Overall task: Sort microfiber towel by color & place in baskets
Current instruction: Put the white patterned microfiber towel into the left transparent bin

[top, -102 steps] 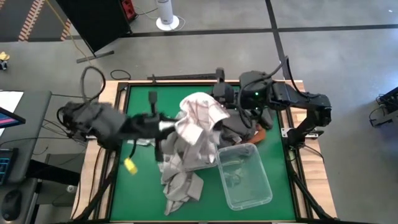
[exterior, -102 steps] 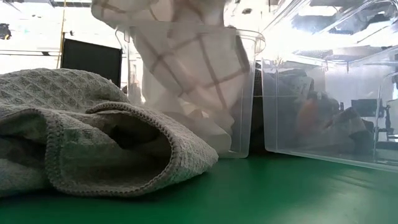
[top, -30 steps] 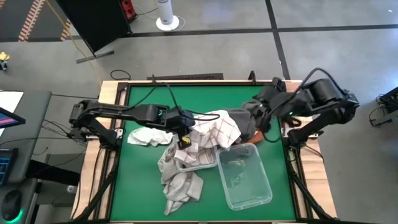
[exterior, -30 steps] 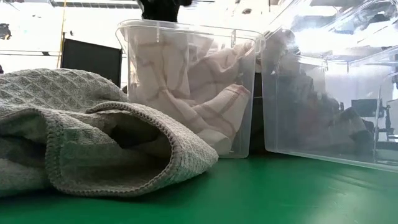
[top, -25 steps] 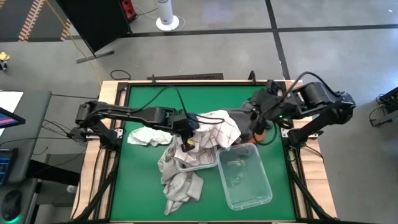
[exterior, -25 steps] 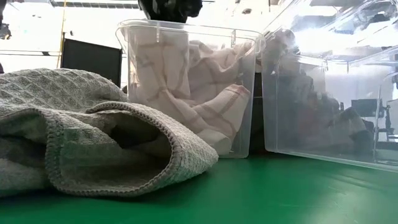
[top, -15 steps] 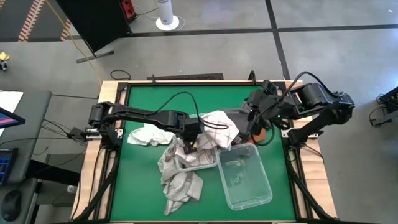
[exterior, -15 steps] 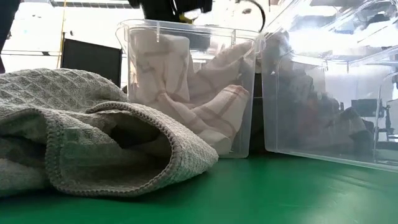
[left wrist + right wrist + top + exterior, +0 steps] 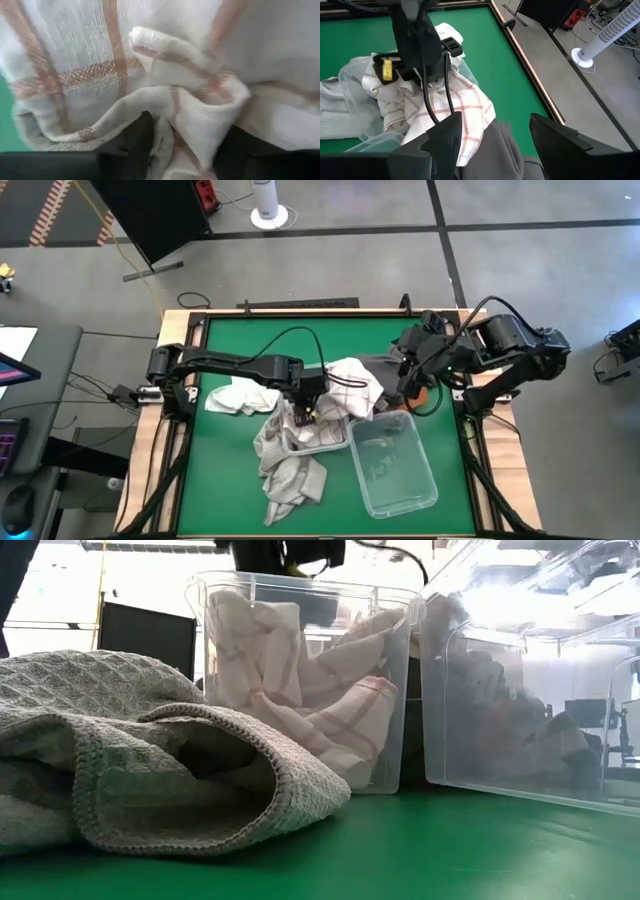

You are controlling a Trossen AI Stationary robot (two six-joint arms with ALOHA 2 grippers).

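Note:
A white towel with red-brown checks (image 9: 348,388) lies bunched in the left clear basket (image 9: 300,585), part of it spilling over the far rim. My left gripper (image 9: 308,410) points down into that basket, and in the left wrist view it (image 9: 182,145) stands open with a fold of the towel between its fingers. The second clear basket (image 9: 395,465) stands beside the first, toward the table's right. My right gripper (image 9: 410,375) hangs open above a dark grey towel (image 9: 505,145) at the back right, touching nothing. My left gripper comes at the checked towel from above, pointing steeply down. A slack fold of the cloth (image 9: 200,117) lies between its spread fingers (image 9: 132,142). Whether the fingers touch the fold, I cannot tell. The towel rests in the basket.
A heap of grey waffle towels (image 9: 290,475) lies at the near side, against the left basket. A small white towel (image 9: 238,397) lies on the green table to the left. An orange thing (image 9: 425,395) shows beside the dark grey towel.
My left gripper has sunk toward the left basket and shifted a little toward the table's right. The checked towel, which hung draped down the basket's inside, has dropped and crumpled into loose folds in it.

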